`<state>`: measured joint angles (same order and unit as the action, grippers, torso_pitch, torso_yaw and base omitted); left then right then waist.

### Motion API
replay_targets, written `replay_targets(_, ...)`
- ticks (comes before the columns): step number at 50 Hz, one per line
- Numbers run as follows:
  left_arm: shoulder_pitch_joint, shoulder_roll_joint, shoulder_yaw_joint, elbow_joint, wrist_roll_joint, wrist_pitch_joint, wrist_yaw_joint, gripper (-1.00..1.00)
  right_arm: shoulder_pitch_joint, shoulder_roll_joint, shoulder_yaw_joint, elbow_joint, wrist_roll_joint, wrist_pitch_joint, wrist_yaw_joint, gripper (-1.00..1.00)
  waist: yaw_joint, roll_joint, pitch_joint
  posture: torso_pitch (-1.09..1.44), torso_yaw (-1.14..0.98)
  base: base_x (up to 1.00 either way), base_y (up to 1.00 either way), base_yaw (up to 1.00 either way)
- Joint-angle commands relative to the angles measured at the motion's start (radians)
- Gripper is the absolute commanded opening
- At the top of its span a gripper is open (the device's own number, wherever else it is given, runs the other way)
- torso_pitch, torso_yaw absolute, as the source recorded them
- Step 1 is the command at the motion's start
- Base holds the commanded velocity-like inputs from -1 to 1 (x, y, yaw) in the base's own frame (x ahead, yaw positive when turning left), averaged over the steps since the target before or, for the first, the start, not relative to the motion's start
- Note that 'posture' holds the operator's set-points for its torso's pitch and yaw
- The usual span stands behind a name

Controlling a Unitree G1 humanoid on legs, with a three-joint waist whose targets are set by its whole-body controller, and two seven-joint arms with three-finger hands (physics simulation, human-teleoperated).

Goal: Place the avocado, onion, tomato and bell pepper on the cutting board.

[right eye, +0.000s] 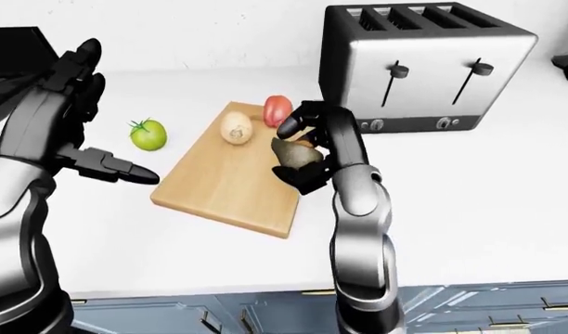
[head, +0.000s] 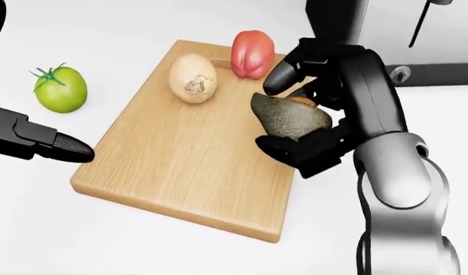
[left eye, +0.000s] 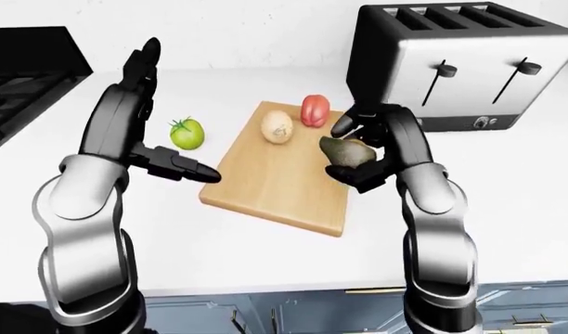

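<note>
In my left-eye view the right hand (left eye: 363, 149) grips the avocado (left eye: 347, 151) above the cutting board's (left eye: 274, 181) right edge, while my left hand (left eye: 159, 132) hangs spread, empty, near the tomato (left eye: 187, 133) on the surface (left eye: 507, 202). In the head view the avocado lies tilted, narrow end toward the view's left; onion (head: 193, 78) and bell pepper (head: 252, 54) crowd the board's top, the lower half bare.

My head view looks steeply down, close on the cutting board (head: 196, 154), with the toaster (head: 349, 28) cut off at 1 o'clock. My two eye views sit farther off, slightly apart, sharing the table (left eye: 525, 195), both arms, board and whole toaster toward 1 o'clock.
</note>
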<state>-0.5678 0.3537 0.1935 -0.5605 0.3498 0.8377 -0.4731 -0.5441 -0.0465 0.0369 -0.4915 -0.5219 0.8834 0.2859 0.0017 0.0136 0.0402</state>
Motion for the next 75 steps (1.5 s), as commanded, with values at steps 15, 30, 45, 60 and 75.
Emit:
replay_targets(15,-0.016,0.010,0.012,-0.034,0.006,-0.026,0.007,1.00,-0.103,0.036,0.017,0.159,0.049,-0.174,-0.084,-0.84,-0.001,0.005,-0.031,0.00,0.00,0.00,0.00,0.00)
replay_targets(30,0.004,0.003,0.013,-0.031,0.011,-0.041,0.010,1.00,-0.060,0.065,0.040,0.139,0.033,-0.179,-0.070,-0.71,-0.001,0.004,-0.031,0.00,0.00,0.00,0.00,0.00)
replay_targets(45,-0.011,0.012,0.012,-0.038,0.017,-0.026,-0.003,1.00,-0.064,0.074,0.049,0.154,0.025,-0.185,-0.066,-0.51,0.000,0.005,-0.028,0.00,0.00,0.00,0.00,0.00)
replay_targets(60,-0.014,0.002,0.004,-0.012,0.027,-0.050,0.003,1.00,-0.043,0.069,0.042,0.109,0.013,-0.168,-0.051,-0.42,0.001,0.004,-0.030,0.00,0.00,0.00,0.00,0.00)
replay_targets(75,0.006,0.000,0.009,-0.024,0.028,-0.053,0.001,1.00,-0.033,0.065,0.046,0.098,0.016,-0.161,-0.049,-0.04,0.002,0.004,-0.033,0.00,0.00,0.00,0.00,0.00)
